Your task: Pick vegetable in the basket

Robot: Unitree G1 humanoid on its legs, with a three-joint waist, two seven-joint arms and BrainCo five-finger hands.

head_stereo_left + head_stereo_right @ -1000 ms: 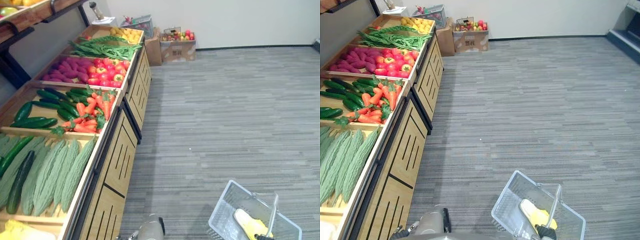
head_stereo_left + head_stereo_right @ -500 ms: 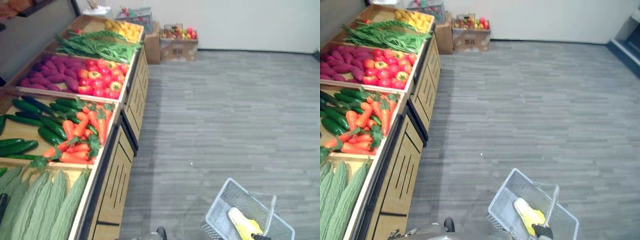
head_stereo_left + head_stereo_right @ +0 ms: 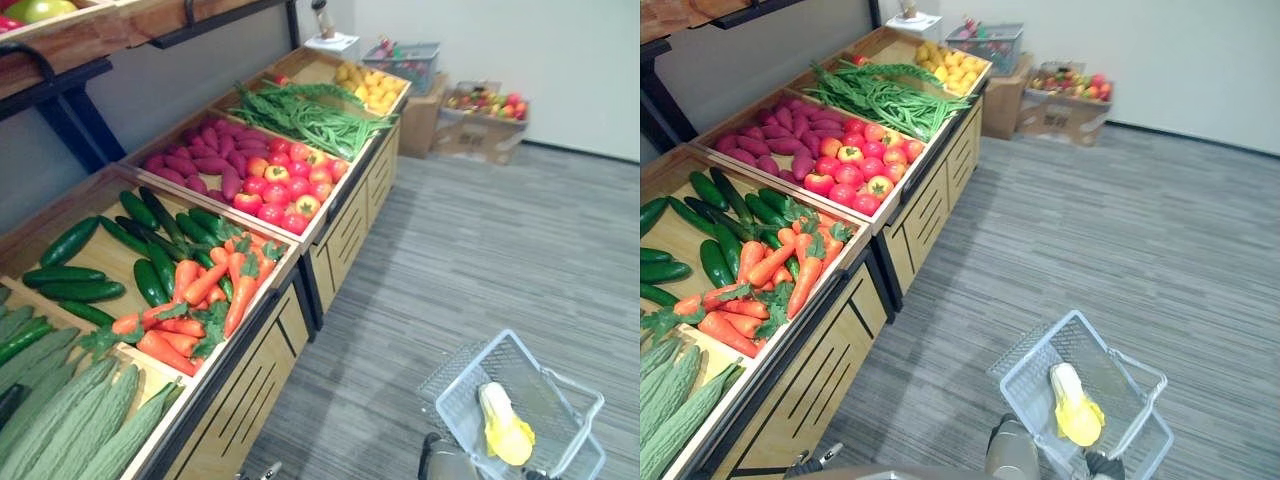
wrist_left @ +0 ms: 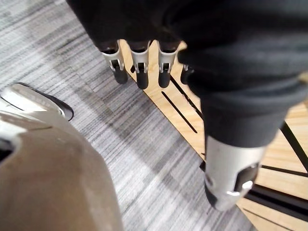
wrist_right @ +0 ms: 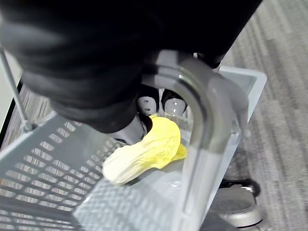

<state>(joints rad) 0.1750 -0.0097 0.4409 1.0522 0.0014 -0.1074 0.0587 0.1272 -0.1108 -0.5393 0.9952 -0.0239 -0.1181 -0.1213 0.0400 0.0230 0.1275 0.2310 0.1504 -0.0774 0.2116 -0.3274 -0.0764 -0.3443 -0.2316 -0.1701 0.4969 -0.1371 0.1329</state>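
With your right hand (image 5: 144, 103) grasping the basket (image 3: 1036, 342) by its handle, your relaxed, empty left hand (image 4: 139, 67) next needs to reach the carrots (image 3: 200, 290) above it.

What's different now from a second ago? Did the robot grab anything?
The whole robot turned toward the wooden vegetable stand; nothing was grabbed. The grey mesh basket still hangs from the right robot hand, pale yellow vegetable inside. The left robot hand stays open, empty.
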